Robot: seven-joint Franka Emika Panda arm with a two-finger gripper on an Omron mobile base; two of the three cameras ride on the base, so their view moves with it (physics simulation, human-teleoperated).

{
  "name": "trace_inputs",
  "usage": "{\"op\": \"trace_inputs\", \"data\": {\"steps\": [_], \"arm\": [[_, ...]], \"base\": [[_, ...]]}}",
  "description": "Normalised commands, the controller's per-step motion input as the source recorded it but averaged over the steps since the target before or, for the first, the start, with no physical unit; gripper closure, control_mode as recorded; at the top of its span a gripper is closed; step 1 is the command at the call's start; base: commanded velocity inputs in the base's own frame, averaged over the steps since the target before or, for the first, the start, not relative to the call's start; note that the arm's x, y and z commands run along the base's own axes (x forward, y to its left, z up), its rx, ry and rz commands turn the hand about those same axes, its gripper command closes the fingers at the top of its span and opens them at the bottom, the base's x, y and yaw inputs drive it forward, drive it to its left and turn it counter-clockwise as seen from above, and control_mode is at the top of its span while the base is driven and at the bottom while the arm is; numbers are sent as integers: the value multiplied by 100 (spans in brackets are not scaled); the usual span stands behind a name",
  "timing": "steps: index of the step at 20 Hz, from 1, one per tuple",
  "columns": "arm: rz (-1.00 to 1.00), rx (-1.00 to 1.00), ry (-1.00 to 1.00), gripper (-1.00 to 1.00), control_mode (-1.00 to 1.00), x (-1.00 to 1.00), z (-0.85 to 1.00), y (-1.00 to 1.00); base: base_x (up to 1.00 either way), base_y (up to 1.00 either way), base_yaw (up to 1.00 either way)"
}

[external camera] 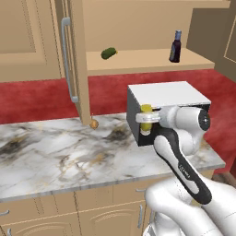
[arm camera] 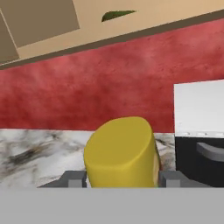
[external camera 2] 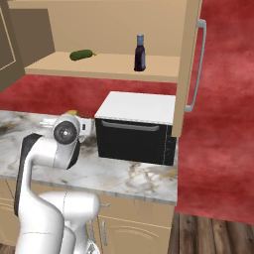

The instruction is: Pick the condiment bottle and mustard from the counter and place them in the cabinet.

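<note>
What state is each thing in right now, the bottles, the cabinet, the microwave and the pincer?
condiment bottle: upright on the cabinet shelf, capped.
mustard: between the pincer fingers, just above the counter.
pincer: closed on the mustard.
cabinet: door open.
microwave: door shut, on the counter.
green pickle: lying on the shelf.

Marble counter point(external camera: 55, 152) with microwave point(external camera 2: 136, 131); cabinet shelf point(external camera: 147, 62) with condiment bottle point(external camera: 175, 46), pickle point(external camera: 109, 53).
</note>
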Motion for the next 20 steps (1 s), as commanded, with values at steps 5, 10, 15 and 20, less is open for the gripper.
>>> {"op": "trace_inputs", "data": {"steps": [5,10,15,20], "arm": [[3,-12,9,100,-100,-14,49,0],[1,-12,2,100,-100,-26,49,0],[4,-12,0,100,-100,-24,52,0],[6,-7,-6,100,-100,-18,61,0]], "base": [[0,0,0],[0,0,0],[0,0,0],[0,0,0]]}}
